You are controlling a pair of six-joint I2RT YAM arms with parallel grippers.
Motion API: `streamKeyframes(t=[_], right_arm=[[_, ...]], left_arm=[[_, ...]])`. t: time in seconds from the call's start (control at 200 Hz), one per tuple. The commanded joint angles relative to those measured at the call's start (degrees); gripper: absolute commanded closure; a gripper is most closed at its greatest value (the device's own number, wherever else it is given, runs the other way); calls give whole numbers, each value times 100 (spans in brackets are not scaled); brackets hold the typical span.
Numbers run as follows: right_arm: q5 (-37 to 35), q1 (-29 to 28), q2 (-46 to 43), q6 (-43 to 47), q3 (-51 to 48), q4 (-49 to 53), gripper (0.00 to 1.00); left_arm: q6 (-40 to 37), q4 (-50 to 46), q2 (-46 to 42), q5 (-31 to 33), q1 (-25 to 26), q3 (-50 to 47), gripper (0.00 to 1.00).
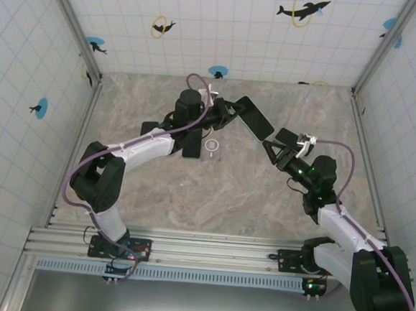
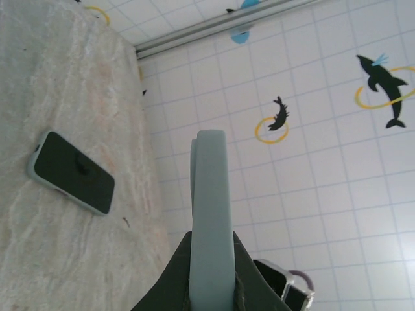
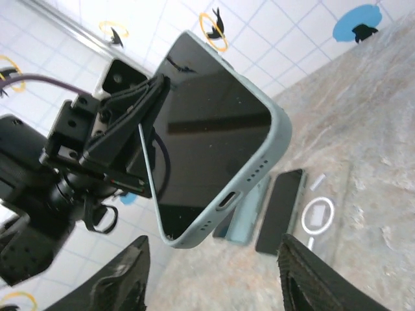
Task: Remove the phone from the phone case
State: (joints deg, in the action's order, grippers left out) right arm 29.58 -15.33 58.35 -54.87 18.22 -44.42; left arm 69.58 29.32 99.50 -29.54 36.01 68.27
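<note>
The phone, its dark screen point(image 3: 207, 123) showing, sits in a pale grey-blue case point(image 3: 272, 152) and is held in the air above the table. My left gripper point(image 1: 229, 114) is shut on the case's top end, and the left fingers point(image 3: 123, 139) clamp the case from the left. My right gripper point(image 1: 275, 148) is open just below the case's bottom end with the charging port point(image 3: 228, 201). Its two dark fingertips point(image 3: 126, 278) stand wide apart, touching nothing.
On the marble table point(image 1: 226, 193) lie a second dark phone point(image 3: 280, 210) beside a pale case point(image 3: 248, 217), a white ring point(image 1: 212, 145) and a small white strip point(image 3: 316, 181). Another cased phone point(image 2: 71, 172) lies flat. Tiled walls enclose the table on three sides.
</note>
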Motion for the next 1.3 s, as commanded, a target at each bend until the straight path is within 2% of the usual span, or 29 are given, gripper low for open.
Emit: streamKeyframes(t=[0.0,0.13,0.265,0.45,0.606,0.741,0.941,1.161,1.296], right_arm=[[-479,-188,104,-896,-156,-1023,50],[-494,-309,339,-1244,-168,-1672,60],[-479,-356,575,-1601,-122,-2269,66],[-412,-363,763,-1676,53,-2406,71],[-418,-361,842,-1658,125,-2413,81],[-328,-363,939,-1626,279,-2445,83],[-146,-357,1029,-1310,338,-2298,87],[132,-322,1086,-517,383,-1641,89],[179,-242,1083,97,457,-1017,90]], left_arm=[[403,772,-280,-131,17,-6,94],[503,887,-299,-131,12,-26,94],[537,945,-315,-122,12,-45,94],[643,1064,-313,-157,26,-68,95],[772,1196,-318,-157,34,-86,96],[887,1274,-335,-197,56,-95,96],[1091,1439,-387,-219,77,-124,98],[1917,2222,-359,-210,114,-283,100],[2022,2224,-395,-230,169,-227,100]])
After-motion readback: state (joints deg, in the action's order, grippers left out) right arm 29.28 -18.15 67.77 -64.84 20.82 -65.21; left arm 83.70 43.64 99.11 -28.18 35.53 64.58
